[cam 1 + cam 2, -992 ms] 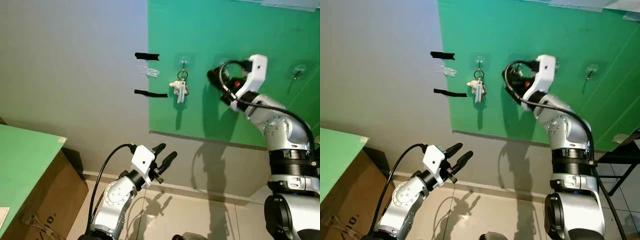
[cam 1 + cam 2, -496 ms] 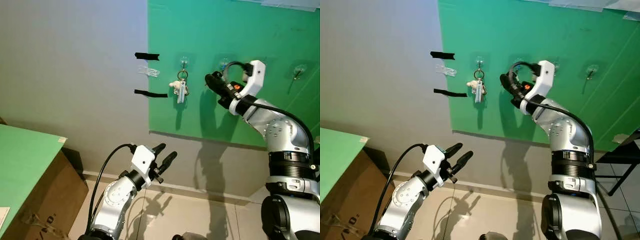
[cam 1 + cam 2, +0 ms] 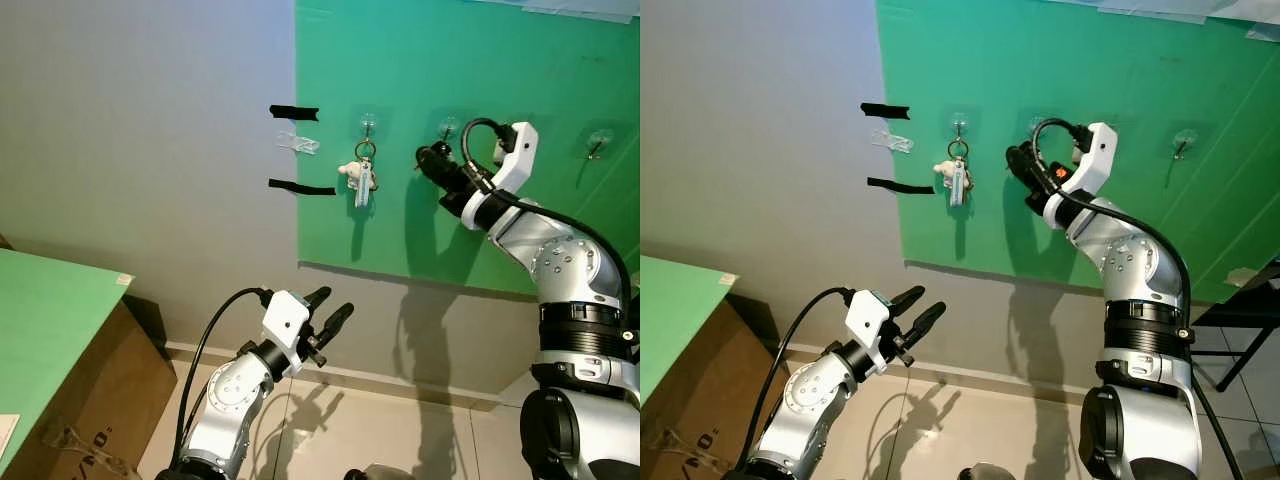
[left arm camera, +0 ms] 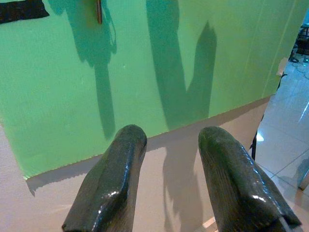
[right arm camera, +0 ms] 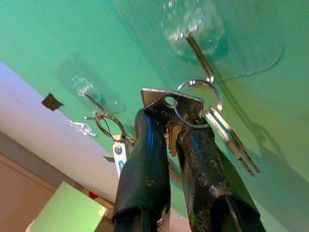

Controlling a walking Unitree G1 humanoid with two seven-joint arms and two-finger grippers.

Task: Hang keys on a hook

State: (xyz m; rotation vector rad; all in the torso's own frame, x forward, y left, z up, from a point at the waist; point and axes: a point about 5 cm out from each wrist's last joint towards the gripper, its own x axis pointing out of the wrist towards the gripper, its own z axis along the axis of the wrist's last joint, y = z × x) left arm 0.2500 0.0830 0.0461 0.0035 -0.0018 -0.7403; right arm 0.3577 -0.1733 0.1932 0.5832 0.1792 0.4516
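One bunch of keys [image 5: 193, 113] pinched between closed fingers of right gripper [image 5: 171, 121], key ring touching tip of clear suction hook [image 5: 195, 36] on green board [image 3: 470, 70], about midway down. Second key bunch [image 3: 361, 172] hangs from neighbouring hook [image 3: 367, 124], toward board's left edge. Left gripper [image 3: 328, 312] low, well below board's bottom edge, fingers apart, holding nothing. Black tape strips [image 3: 293, 112] on grey wall [image 3: 150, 150].
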